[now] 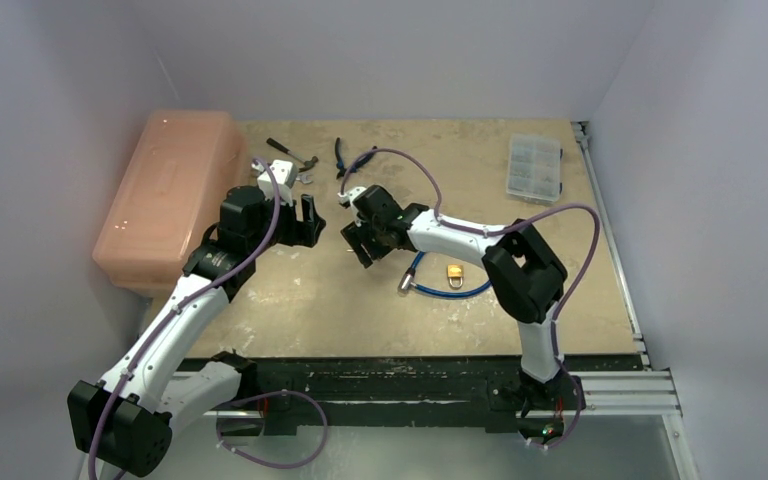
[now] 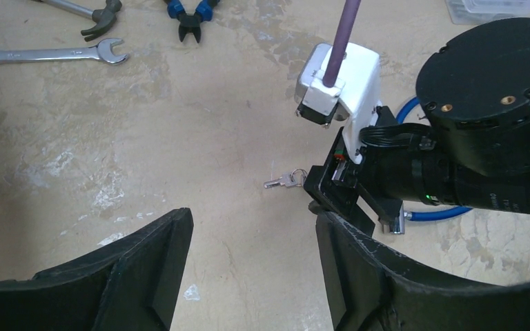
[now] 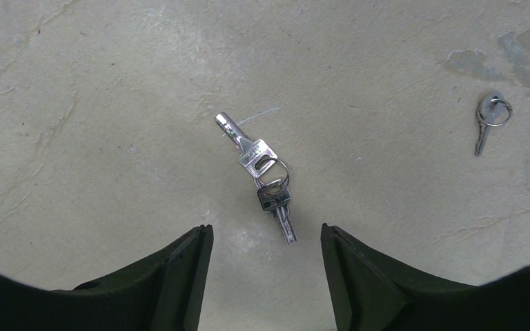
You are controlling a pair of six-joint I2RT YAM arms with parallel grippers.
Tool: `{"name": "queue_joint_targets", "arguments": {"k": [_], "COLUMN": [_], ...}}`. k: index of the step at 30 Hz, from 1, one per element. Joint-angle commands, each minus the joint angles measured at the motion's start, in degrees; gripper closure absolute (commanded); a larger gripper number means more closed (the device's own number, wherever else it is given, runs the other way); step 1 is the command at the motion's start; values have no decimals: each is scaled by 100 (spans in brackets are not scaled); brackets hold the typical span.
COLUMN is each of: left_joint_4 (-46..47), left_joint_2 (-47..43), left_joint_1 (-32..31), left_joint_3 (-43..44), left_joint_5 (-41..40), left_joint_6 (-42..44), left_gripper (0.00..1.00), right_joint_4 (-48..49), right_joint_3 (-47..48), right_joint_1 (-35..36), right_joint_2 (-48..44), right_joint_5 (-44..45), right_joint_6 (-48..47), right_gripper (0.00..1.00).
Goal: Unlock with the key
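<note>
Pink plastic makes up the long box, which sits well to the left of the key at the edge of the worktop. Nearer the key, though still to its left, the left tool hangs over bare worktop with its two dark fingers spread wide and nothing between them. Beyond the key and toward the back wall lie a hammer, a silver wrench and blue-handled pliers, all well apart from it. The key is a small silvery bunch on a ring, lying flat on the worktop directly under the right tool. That tool's fingers stand apart on either side of the bunch's near end, open and touching neither blade, so the key is not gripped. In the right wrist view a single key on its own ring lies to the right of the bunch, apart from it. Further right of the key, a blue cable loops on the worktop with a small brass padlock inside its curve. Far to the right of the key, near the back corner, sits a clear compartment box.
</note>
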Motion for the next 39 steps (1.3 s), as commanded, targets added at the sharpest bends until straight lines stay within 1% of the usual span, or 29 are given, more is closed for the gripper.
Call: {"name": "queue_joint_targets", "arguments": {"k": [1,7,12,19,21,24,28,32,34,35,39], "left_joint_4": [168,161,166,163,159,167,166,165,165,167,165], "left_joint_2": [-39,-10,9,22,35,46,57,74,75,75,77], "left_joint_1": [-29,-29,-28,-29,-29,-29,-29,-28,-27,-29,-27], "left_joint_3": [2,5,9,10,16,12,18,19,20,24,22], "left_joint_5": [-31,-51,-51,-53,-54,-53,-53,-53,-53,-53,-38], "left_joint_6": [46,51,56,64,73,71,80,79,79,78,78], "left_gripper": [30,30,30,31,31,31,32,32,33,33,34], "right_joint_4": [8,-35,6,73,67,44,46,60,94,110,291], "right_joint_3": [313,393,381,402,420,438,418,383,357,343,198], "right_joint_1": [9,9,9,17,17,26,40,110,150,169,236], "right_joint_2": [78,262,368,557,620,692,726,674,604,565,308], "right_joint_5": [-64,-78,86,355,418,485,544,595,604,606,474], "right_joint_6": [-163,-187,-202,-302,-346,-393,-447,-548,-567,-567,-567], "right_gripper": [34,37,38,45,50,62,74,88,99,100,100]}}
